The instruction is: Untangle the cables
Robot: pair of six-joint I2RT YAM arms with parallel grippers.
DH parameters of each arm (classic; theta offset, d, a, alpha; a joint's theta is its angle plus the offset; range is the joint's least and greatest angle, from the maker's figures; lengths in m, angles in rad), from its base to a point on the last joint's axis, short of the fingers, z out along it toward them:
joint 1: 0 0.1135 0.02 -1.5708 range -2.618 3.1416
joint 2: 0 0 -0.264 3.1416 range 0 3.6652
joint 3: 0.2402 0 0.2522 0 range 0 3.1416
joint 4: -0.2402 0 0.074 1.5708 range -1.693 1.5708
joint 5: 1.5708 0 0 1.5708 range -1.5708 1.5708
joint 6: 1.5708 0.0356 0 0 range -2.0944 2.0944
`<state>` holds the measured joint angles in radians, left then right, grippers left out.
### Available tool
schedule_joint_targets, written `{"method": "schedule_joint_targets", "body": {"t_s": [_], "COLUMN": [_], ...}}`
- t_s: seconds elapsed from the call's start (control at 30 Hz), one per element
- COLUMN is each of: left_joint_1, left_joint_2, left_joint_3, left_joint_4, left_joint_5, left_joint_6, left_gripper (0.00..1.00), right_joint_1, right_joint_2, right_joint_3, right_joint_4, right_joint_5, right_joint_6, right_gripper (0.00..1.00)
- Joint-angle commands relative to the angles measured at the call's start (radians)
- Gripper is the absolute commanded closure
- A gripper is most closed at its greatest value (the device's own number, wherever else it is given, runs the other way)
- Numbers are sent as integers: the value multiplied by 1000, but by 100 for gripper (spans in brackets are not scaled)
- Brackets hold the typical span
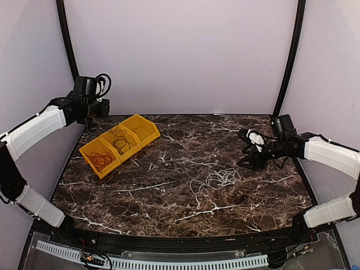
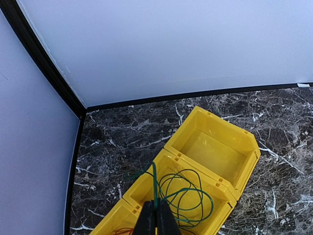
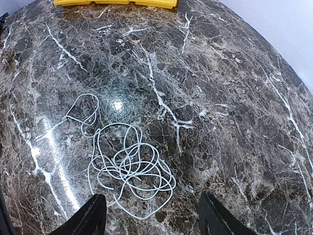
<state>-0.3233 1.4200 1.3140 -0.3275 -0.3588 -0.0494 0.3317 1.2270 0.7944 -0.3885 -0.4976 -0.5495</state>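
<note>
One risk: my left hand (image 2: 156, 223), clenched on the green cable (image 2: 154, 183), could drag it from the yellow bin (image 2: 222, 196) if raised; right hand (image 3: 151, 205) hangs released over white cable (image 3: 129, 166).

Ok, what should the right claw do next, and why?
Probably dip down and pinch the white cable. The right claw is open and aimed at it, the cable lies in a loose coil on the table, and the far yellow bin looks empty.

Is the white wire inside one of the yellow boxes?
No, the white wire lies in a loose tangle on the marble table, away from the yellow bins.
</note>
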Motion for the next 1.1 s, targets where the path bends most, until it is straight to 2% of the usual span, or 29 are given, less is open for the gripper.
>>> {"method": "schedule_joint_targets", "body": {"t_s": [0.0, 0.4, 1.07], "left_joint_1": [6, 9, 36], "left_joint_2": [14, 161, 316], "left_joint_3": [-47, -105, -81], "left_joint_4": [70, 140, 54], "left_joint_5": [9, 76, 148], "left_joint_6": [-25, -60, -87], "left_gripper": [100, 100, 100], "right_joint_1": [-5, -6, -4], "right_joint_2": [5, 20, 37], "right_joint_3": [-3, -2, 5], "right_joint_4": [24, 23, 7], "right_joint_5": [2, 12, 10], "right_joint_6": [-12, -17, -26], "right_gripper": [33, 33, 33]}}
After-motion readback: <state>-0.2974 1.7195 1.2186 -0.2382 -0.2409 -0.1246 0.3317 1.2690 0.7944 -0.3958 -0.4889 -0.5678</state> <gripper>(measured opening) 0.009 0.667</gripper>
